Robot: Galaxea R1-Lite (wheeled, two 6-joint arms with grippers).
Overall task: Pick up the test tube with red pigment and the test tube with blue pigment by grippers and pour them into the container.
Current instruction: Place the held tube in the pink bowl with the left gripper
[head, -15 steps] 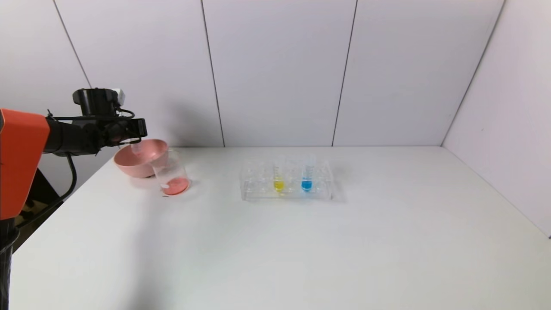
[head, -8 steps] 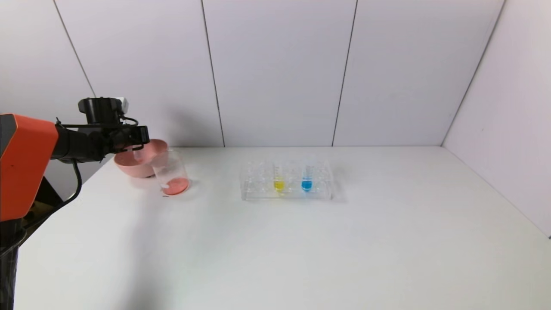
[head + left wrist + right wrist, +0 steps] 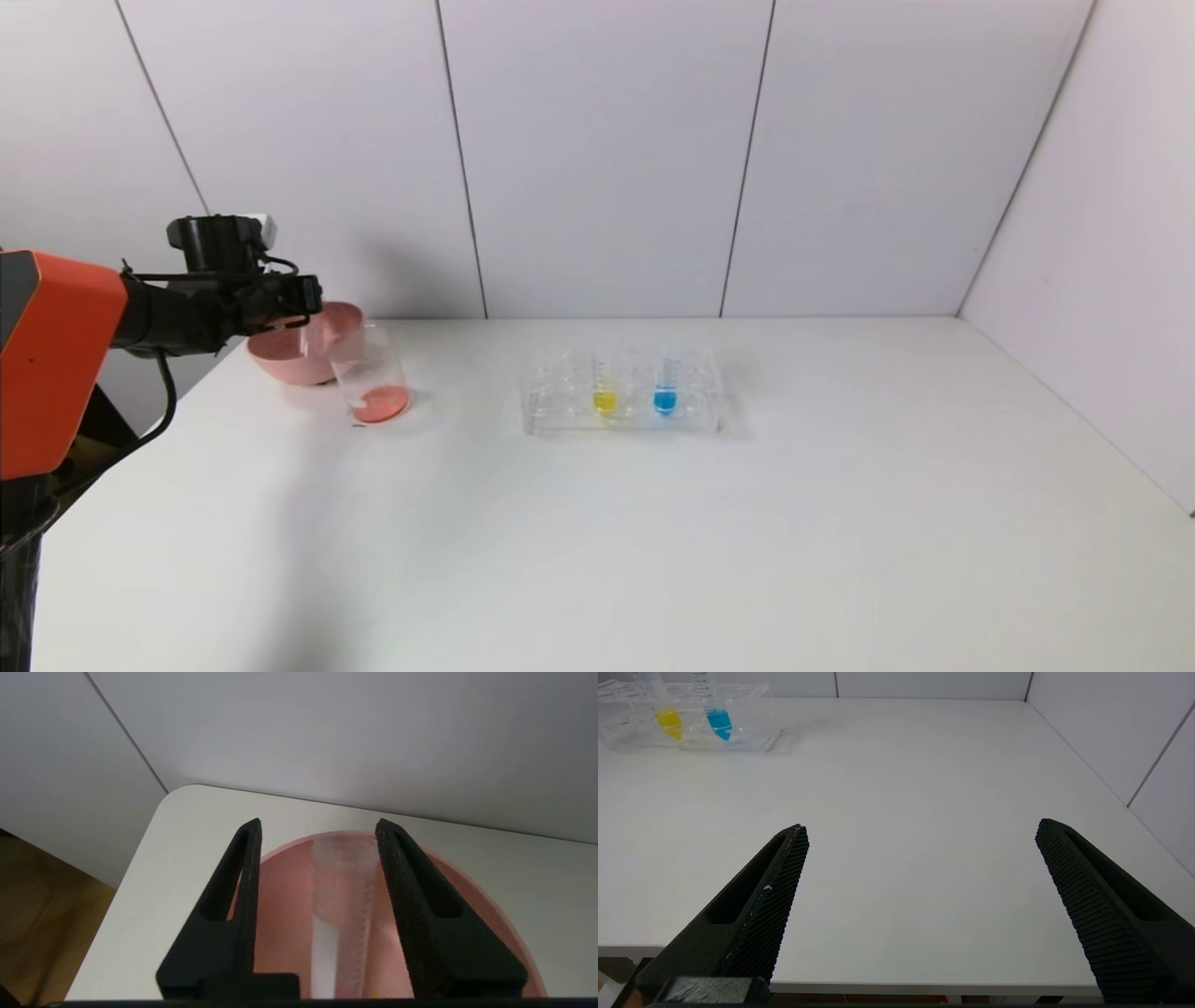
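My left gripper (image 3: 313, 299) hovers over the pink bowl (image 3: 280, 359) at the table's far left, and its jaws stand open. Between them, touching neither pad firmly, the test tube with red pigment (image 3: 348, 896) shows as a blurred, near-clear tube above the bowl's inside. The container (image 3: 372, 373), a clear beaker, stands just right of the bowl with red liquid in its bottom. The test tube with blue pigment (image 3: 666, 383) stands upright in the clear rack (image 3: 560, 415). My right gripper (image 3: 920, 830) is open above the table's near edge, holding nothing.
A tube of yellow liquid (image 3: 605, 387) stands in the rack left of the blue one. The bowl sits close to the table's rounded far-left corner (image 3: 173, 795). Walls close off the back and the right side.
My left gripper sank a little over the pink bowl, then its jaws parted. The emptied tube has come loose from the grip and is slipping down toward the bowl.
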